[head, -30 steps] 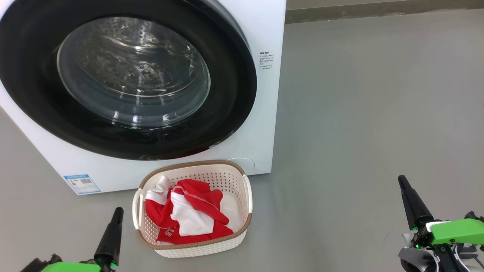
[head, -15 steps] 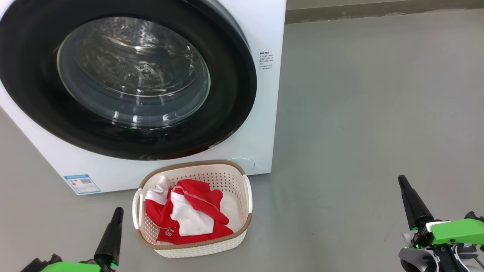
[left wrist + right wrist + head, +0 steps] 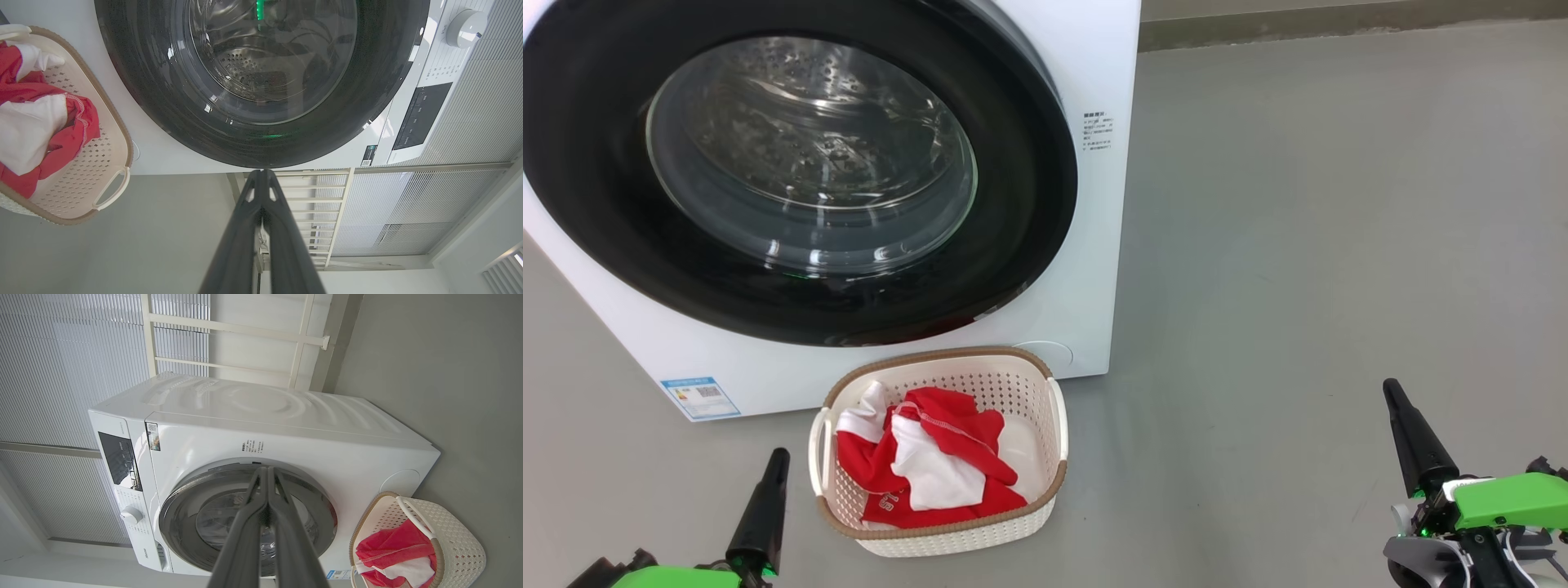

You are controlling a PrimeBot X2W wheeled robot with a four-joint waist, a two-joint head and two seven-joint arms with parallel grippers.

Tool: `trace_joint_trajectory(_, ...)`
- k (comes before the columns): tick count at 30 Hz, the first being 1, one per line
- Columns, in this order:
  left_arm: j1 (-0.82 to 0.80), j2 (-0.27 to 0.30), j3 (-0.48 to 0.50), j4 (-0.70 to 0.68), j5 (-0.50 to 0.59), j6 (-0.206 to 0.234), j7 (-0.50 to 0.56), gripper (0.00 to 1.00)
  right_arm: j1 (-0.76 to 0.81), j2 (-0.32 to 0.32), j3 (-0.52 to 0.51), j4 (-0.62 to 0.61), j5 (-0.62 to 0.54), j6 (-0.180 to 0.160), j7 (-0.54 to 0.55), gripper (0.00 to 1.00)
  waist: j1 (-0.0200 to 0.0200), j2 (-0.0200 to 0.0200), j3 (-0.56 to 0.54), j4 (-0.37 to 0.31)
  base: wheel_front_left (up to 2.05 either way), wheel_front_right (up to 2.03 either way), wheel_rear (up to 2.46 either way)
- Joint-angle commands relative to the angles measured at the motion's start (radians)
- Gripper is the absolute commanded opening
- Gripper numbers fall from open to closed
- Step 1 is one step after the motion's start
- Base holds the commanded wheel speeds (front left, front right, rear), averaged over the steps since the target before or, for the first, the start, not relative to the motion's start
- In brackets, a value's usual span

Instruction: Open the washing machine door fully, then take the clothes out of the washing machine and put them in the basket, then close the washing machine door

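Note:
The white washing machine (image 3: 1086, 269) stands ahead on the floor. Its round black-rimmed door (image 3: 800, 163) lies flat against the front, and bare steel drum shows through the glass. Red and white clothes (image 3: 931, 465) lie in the cream basket (image 3: 1058, 425) on the floor before the machine. My left gripper (image 3: 778, 457) is shut and empty, low left of the basket. My right gripper (image 3: 1390, 390) is shut and empty, far to the basket's right. In the left wrist view the shut gripper (image 3: 261, 173) points at the door (image 3: 261, 81); the right wrist view shows its shut gripper (image 3: 267, 470), the machine (image 3: 286, 428) and the basket (image 3: 453, 535).
Grey floor (image 3: 1323, 245) spreads to the right of the machine. A wall base (image 3: 1339, 24) runs along the far edge. A blue sticker (image 3: 700, 397) marks the machine's lower left front. White railing and slatted panels (image 3: 367, 212) stand behind the machine.

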Motion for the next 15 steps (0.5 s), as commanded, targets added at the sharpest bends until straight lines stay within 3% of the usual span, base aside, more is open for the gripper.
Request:
trace_joint_trajectory(1, -0.039, 0.011, 0.028, -0.020, -0.007, -0.007, 0.003, 0.00, -0.042, -0.006, 0.015, -0.025, -0.002, 0.000, 0.006, 0.00, 0.0000, 0.0000, 0.000, 0.000, 0.00, 0.00, 0.00)
trace_joint_trajectory(15, -0.039, 0.011, 0.028, -0.020, -0.007, -0.007, 0.003, 0.00, -0.042, -0.005, 0.014, -0.025, -0.002, 0.000, 0.006, 0.00, 0.0000, 0.0000, 0.000, 0.000, 0.00, 0.00, 0.00)
